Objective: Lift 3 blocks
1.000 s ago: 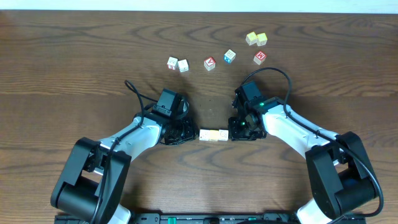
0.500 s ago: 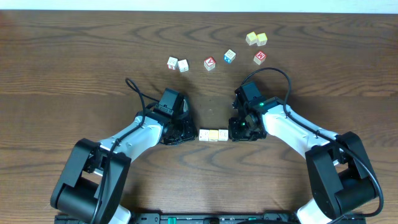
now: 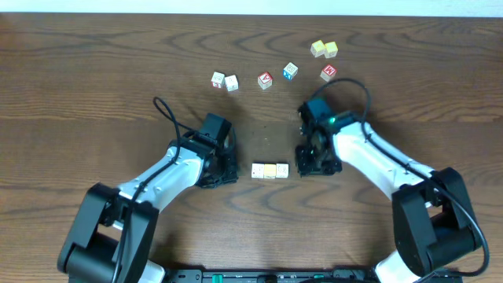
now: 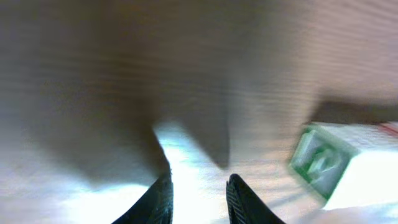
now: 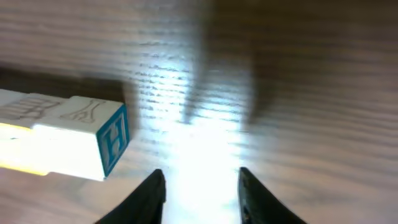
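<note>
Left claw (image 4: 199,182): jaws apart, nothing between them, only bare table (image 3: 78,102) under the tips; it sits low, just beside the left end of the row but not touching; in the left wrist view the left end block (image 4: 323,167), green print on its side, lies off to the right of my fingers, not in line with them.

Blocks (image 3: 269,170): three in a tight row, whitish, pale yellow, whitish, flat on the table between my two claws; none raised.

Right claw (image 5: 201,174): jaws apart too, empty; near the right end of the row, with a gap; in the right wrist view the right end block (image 5: 93,146), with a blue H on its side, lies off to the left of my fingers.

Step, as I judge it: backing off from the row, no lift under way.

Next move probably calls for both claws to draw farther away from the row's ends, leaving the blocks on the table.
</note>
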`<action>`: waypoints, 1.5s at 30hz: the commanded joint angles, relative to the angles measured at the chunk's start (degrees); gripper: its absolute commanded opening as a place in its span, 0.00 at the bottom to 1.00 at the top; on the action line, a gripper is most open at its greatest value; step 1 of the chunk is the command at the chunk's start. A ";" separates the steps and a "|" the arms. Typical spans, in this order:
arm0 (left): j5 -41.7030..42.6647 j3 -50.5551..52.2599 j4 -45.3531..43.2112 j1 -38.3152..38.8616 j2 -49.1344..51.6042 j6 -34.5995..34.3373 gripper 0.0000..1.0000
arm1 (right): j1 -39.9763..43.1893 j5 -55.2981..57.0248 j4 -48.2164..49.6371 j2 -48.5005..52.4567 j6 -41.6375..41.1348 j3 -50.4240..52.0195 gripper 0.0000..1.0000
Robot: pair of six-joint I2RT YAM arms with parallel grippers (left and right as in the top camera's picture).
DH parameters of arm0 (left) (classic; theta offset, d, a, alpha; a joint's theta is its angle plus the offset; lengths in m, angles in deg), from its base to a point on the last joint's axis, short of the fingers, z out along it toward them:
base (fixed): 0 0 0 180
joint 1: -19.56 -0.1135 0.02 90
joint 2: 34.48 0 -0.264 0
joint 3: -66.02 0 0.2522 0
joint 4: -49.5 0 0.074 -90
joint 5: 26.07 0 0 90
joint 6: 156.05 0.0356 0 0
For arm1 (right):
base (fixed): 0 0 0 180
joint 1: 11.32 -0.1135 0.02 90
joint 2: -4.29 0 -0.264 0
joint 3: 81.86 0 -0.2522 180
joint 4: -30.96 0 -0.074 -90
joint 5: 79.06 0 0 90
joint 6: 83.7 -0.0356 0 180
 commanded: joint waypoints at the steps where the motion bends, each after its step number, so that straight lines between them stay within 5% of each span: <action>1: -7.45 -2.64 4.00 -0.59 -5.68 1.25 0.30 | 2.73 1.62 -4.55 -0.83 0.72 -5.70 0.42; 3: -8.55 -3.21 7.28 -1.33 -9.31 1.27 0.36 | 3.69 1.62 -8.52 -1.95 1.25 -8.20 0.47; 6: -8.87 -3.34 11.80 -3.61 -15.56 1.25 0.68 | 4.22 1.40 -14.23 -5.31 1.27 -10.49 0.59; 8: -8.85 -3.34 15.06 -5.97 -20.24 1.25 0.72 | 4.07 1.40 -17.73 -9.35 1.68 -10.75 0.69; 10: -8.87 -3.34 17.90 -8.41 -24.26 1.53 0.73 | 3.58 1.38 -21.16 -13.57 1.70 -10.73 0.99; 19: -8.85 -3.34 22.86 -13.86 -33.94 3.15 0.74 | -2.67 -0.42 -33.29 -31.58 -0.28 -10.69 0.99; 24: -8.83 -3.34 22.64 -13.86 -33.99 3.13 0.74 | -5.14 -2.08 -33.22 -36.96 -8.52 -10.69 0.99; 39: -8.85 -3.34 22.67 -13.86 -33.99 3.13 0.74 | -5.14 -2.03 -33.35 -38.56 -10.36 -10.69 0.99; 45: -8.85 -3.34 22.67 -13.86 -33.99 3.13 0.75 | -3.74 7.87 -26.53 -39.56 -8.37 -10.08 0.99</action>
